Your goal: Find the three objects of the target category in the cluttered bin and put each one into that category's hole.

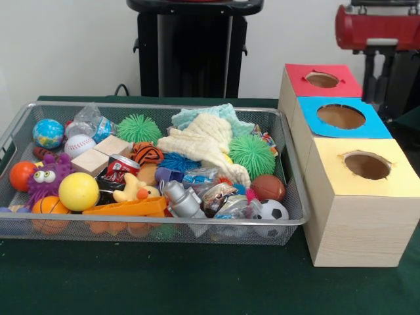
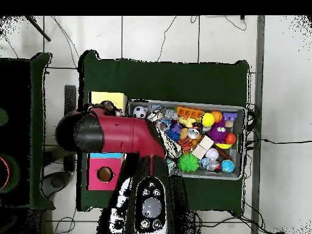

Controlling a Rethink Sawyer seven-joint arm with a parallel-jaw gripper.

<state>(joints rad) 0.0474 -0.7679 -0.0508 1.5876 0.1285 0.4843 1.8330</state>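
A wire mesh bin point(image 1: 292, 177) holds a heap of toys. Among them are a yellow ball point(image 1: 79, 191), a baseball point(image 1: 79, 145), a globe ball point(image 1: 48, 133), a soccer ball point(image 1: 271, 211), two green spiky balls point(image 1: 139, 128), a cream cloth point(image 1: 203, 141) and wooden blocks point(image 1: 102, 154). To its right stand three boxes with round holes: red point(image 1: 298, 75), blue point(image 1: 308, 117) and yellow point(image 1: 400, 184). The red arm hangs over the boxes, with my gripper point(image 1: 375, 79) away from the bin. From above, the gripper point(image 2: 108, 110) sits over the boxes, beside the yellow box point(image 2: 108, 97).
The bin point(image 2: 245, 140) lies on a green cloth table point(image 1: 197, 282). The arm point(image 2: 122, 134) covers most of the blue box; the red box point(image 2: 92, 177) shows below it. A black pedestal point(image 1: 193, 49) stands behind the bin.
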